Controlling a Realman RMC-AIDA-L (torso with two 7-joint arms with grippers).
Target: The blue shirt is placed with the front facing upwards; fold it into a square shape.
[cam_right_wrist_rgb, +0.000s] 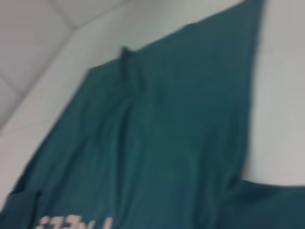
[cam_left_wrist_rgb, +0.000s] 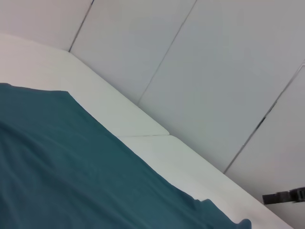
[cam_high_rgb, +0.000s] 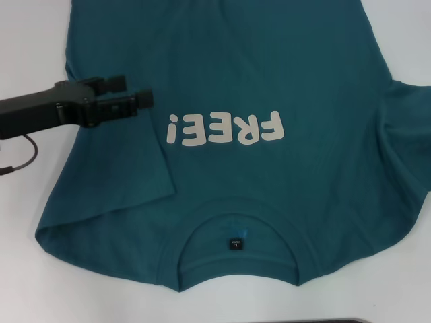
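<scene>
Left sleeve already folded in toward the lettering.
We judged the left gripper, over the blue shirt beside the lettering, should smooth that fold; it was open and not holding cloth.

blue shirt hem cut off by top edge, neck label print too small to read

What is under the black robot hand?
Under the left gripper lies the blue shirt, its sleeve folded inward over the chest there. What lies under the shirt there is covered.
</scene>
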